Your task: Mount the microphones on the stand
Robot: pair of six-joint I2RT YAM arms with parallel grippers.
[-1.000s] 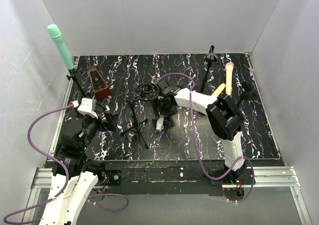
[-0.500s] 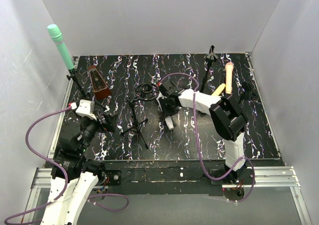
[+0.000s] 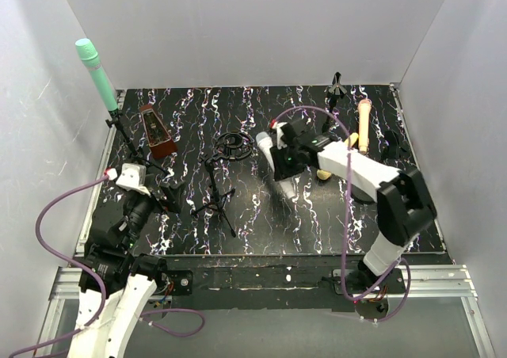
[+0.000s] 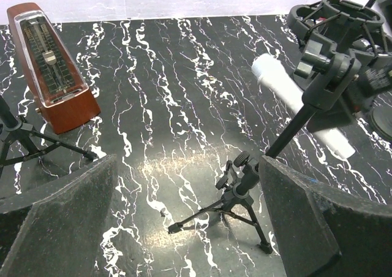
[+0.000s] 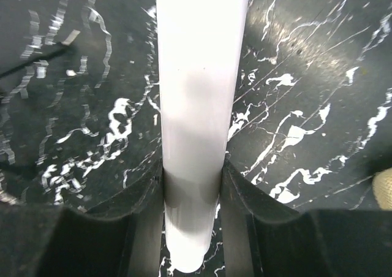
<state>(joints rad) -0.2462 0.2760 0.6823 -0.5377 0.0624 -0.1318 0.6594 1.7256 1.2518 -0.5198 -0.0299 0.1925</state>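
Observation:
My right gripper (image 3: 283, 163) (image 5: 193, 194) is shut on the white microphone (image 3: 269, 150) (image 5: 199, 99), holding it tilted above the mat with its shaft pinched between both fingers. That microphone (image 4: 285, 93) hangs just right of the middle tripod stand (image 3: 214, 199) (image 4: 245, 179), whose ring clip (image 3: 232, 144) (image 4: 331, 19) is empty. My left gripper (image 3: 169, 193) (image 4: 184, 228) is open and raised, to the left of the stand. The mint green microphone (image 3: 97, 74) stands in the far-left stand. The peach-pink one (image 3: 364, 123) lies at the back right. A bit of the yellow one (image 3: 351, 139) shows behind the right arm.
A brown metronome (image 3: 157, 131) (image 4: 52, 65) stands at the back left. An empty black stand (image 3: 334, 97) rises at the back, another (image 3: 392, 144) at the right edge. White walls close in the black marbled mat (image 3: 253, 104) on three sides.
The right gripper closed on the white microphone, lifted it off the mat and carried it right and back, turning it. The left arm barely moved.

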